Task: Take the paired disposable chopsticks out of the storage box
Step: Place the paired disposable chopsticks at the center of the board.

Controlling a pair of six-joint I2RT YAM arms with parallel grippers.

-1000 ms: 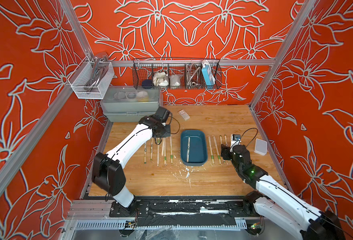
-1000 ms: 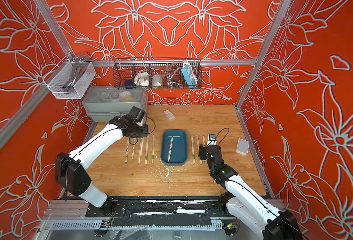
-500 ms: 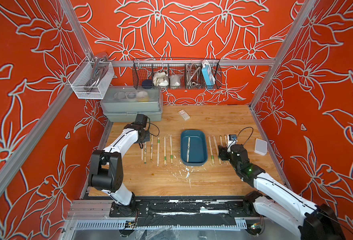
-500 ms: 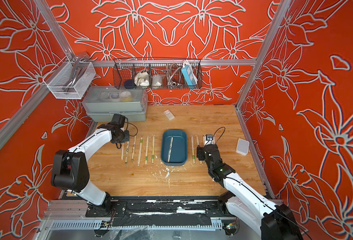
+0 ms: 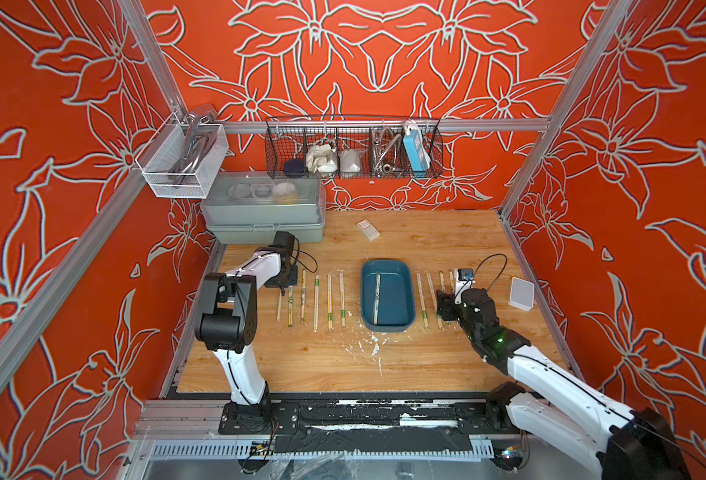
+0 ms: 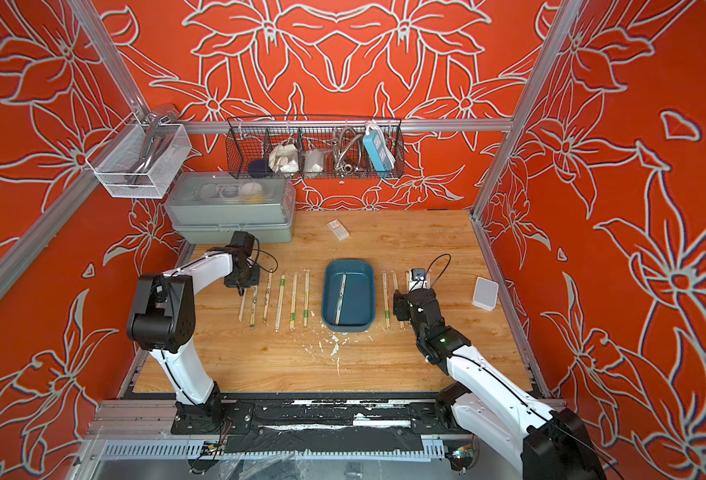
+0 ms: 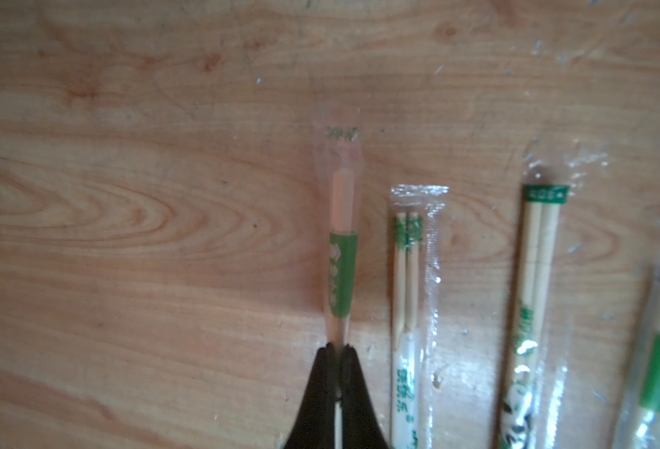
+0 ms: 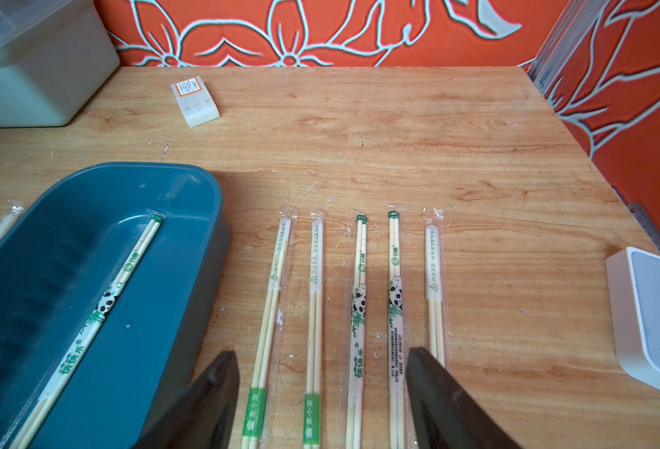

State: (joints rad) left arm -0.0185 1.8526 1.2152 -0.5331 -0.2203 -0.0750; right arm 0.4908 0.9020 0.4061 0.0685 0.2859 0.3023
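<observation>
My two top views looked down from high above my base toward the back wall, both taking in the whole table almost alike. My left wrist camera hung close over the table, facing down past my left gripper at a few chopsticks. My right wrist camera sat low, looking slantwise past my right gripper toward that wall, sharing the box with both top views.
</observation>
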